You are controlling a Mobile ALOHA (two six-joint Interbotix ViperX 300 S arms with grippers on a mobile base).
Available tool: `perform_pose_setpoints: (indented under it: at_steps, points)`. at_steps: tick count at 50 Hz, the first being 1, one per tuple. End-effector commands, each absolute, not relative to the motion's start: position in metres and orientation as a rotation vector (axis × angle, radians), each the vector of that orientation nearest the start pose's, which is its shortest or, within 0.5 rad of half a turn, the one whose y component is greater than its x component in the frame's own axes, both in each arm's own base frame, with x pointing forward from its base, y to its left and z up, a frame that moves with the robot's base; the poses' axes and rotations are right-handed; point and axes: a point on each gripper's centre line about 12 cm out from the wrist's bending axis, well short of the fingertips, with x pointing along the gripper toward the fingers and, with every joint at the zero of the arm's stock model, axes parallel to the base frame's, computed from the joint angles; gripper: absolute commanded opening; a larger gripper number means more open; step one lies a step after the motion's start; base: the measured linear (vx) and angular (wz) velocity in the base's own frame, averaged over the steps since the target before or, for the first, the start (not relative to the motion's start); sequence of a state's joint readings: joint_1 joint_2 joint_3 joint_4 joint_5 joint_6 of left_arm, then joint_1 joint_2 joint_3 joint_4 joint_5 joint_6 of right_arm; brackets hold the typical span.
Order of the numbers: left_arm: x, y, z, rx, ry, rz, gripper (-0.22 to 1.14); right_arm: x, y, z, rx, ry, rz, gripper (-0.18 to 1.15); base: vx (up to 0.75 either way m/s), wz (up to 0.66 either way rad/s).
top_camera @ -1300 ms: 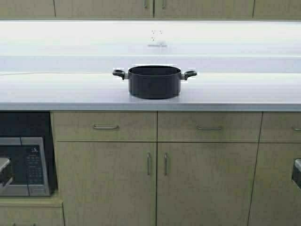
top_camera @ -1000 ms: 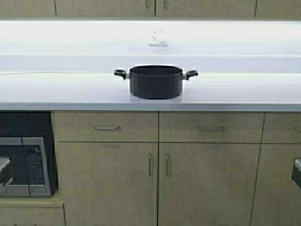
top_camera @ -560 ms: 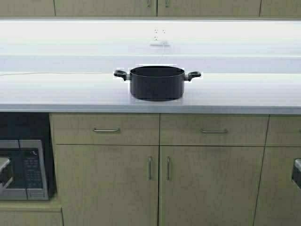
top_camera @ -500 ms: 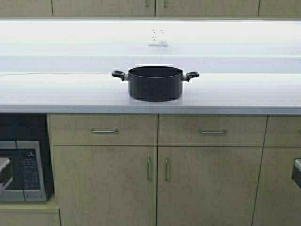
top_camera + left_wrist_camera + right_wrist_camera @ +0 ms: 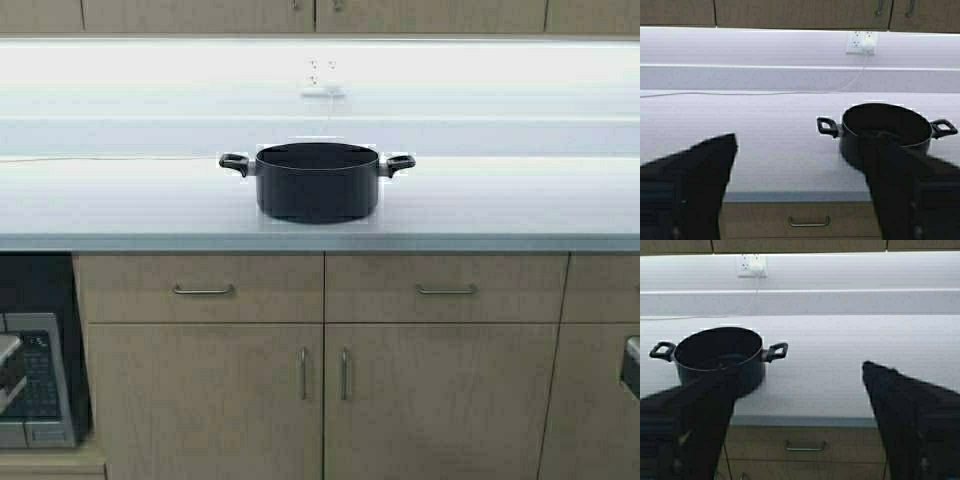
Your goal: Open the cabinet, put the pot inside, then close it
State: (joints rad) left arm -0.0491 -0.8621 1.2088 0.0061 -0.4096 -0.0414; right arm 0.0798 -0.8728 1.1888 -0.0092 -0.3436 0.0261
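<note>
The black pot (image 5: 317, 182) stands upright on the white countertop (image 5: 500, 205), near its front edge, with a loop handle on each side. The cabinet (image 5: 200, 14) hangs above it; only the lower strip of its tan doors shows, shut, with two slim handles at the seam (image 5: 317, 5). My left gripper (image 5: 800, 145) is open and empty, low in front of the counter, with the pot (image 5: 885, 127) ahead beside one finger. My right gripper (image 5: 799, 370) is also open and empty, and the pot (image 5: 720, 355) sits ahead beside its other-side finger. Neither gripper touches anything.
Base cabinets with drawers (image 5: 203, 290) and doors run below the counter. A microwave (image 5: 35, 380) sits in a niche at lower left. A wall outlet with a white plug (image 5: 320, 82) is behind the pot, and its cable (image 5: 100, 157) trails left along the counter.
The robot has moved: the whole scene has shifted left and slightly down, and the counter and pot look a little nearer. The pot itself has not moved on the counter.
</note>
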Motion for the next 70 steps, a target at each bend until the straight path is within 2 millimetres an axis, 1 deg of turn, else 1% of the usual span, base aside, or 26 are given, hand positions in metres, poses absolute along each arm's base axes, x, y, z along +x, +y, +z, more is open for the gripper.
perform_pose_setpoints:
  at_steps: [1,9,20,24,46,52,59,63,70]
  points:
    - [0.213,-0.010,0.277,-0.035,-0.077,-0.051,1.00,0.209,0.017,0.284,0.017,-0.062,0.085,1.02,0.20,0.03]
    - [0.213,-0.010,0.279,-0.035,-0.082,-0.051,1.00,0.207,0.017,0.279,0.012,-0.053,0.085,1.02,0.22,0.03]
    - [0.213,-0.010,0.279,-0.033,-0.084,-0.051,1.00,0.204,0.017,0.283,0.013,-0.073,0.085,1.02,0.24,0.06]
    - [0.212,-0.011,0.278,-0.033,-0.080,-0.053,1.00,0.203,0.017,0.281,0.013,-0.069,0.085,1.02,0.25,0.08]
    - [0.210,-0.010,0.274,-0.035,-0.071,-0.052,1.00,0.207,0.018,0.282,-0.001,-0.061,0.089,1.02,0.25,-0.02]
    - [0.211,-0.010,0.279,-0.026,-0.081,-0.052,1.01,0.209,0.020,0.294,-0.014,-0.091,0.100,1.02,0.24,-0.11]
    - [0.215,-0.011,0.291,-0.013,-0.075,-0.052,1.01,0.210,0.025,0.301,-0.045,-0.107,0.125,1.02,0.21,-0.05]
    - [0.216,-0.015,0.294,-0.012,-0.066,-0.071,1.01,0.211,0.027,0.305,-0.047,-0.116,0.137,1.02,0.18,0.03]
    - [0.217,-0.023,0.296,-0.010,-0.066,-0.107,1.01,0.210,0.029,0.301,-0.046,-0.106,0.144,1.02,0.18,0.02]
